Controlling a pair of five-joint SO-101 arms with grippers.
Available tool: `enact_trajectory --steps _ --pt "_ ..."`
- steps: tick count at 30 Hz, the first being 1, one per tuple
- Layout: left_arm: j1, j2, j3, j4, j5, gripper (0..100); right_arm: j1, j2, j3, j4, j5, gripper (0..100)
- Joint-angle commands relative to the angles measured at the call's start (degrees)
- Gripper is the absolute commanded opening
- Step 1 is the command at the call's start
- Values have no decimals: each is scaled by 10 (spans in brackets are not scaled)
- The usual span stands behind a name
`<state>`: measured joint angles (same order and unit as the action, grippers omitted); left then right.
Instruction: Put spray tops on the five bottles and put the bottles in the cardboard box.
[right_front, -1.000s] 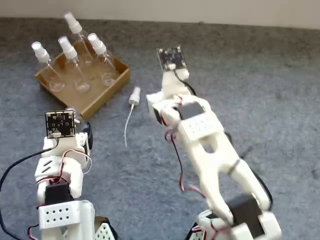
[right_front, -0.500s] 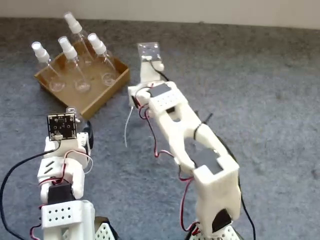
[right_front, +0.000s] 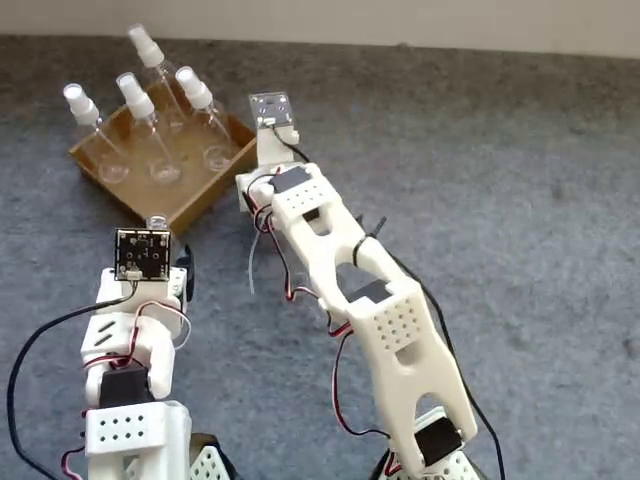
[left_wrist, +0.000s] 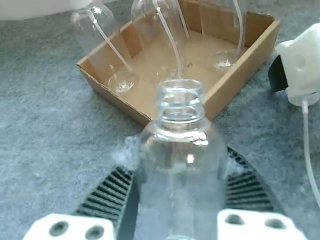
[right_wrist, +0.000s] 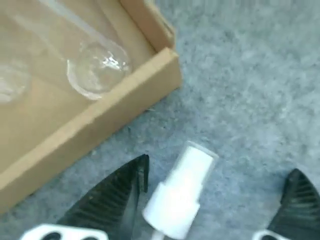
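fingers of the left gripper (left_wrist: 179, 176) are clamped on an uncapped bottle (left_wrist: 180, 130), held near the cardboard box (left_wrist: 235, 82) — four capped bottles (right_front: 138, 102) are stood inside. the right gripper (right_wrist: 220, 172) is spread wide around the spray top (right_wrist: 179, 196), laid on the carpet (right_wrist: 260, 75).

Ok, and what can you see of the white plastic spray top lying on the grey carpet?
The white plastic spray top lies on its side on the grey carpet, fitted to no bottle. It has a round stepped head and a thin clear tube trailing from it. It rests just outside the brown cardboard box, near a corner, apart from it. The open right gripper hangs over it, a dark finger on each side; contact cannot be judged.
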<state>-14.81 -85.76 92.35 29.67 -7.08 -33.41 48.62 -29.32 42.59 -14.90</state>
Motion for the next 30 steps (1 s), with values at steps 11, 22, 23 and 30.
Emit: enact_trajectory --steps 11,22,23,30 --pt "10 -9 -3 -11 -7 60 52 0 -35 112 1 134" --pt "10 -9 -3 -11 -7 60 54 0 -91 252 123 105" --pt "10 -9 -3 -11 -7 60 54 0 -109 275 145 105" --pt "11 -9 -1 -11 -7 60 74 0 -257 415 226 105"
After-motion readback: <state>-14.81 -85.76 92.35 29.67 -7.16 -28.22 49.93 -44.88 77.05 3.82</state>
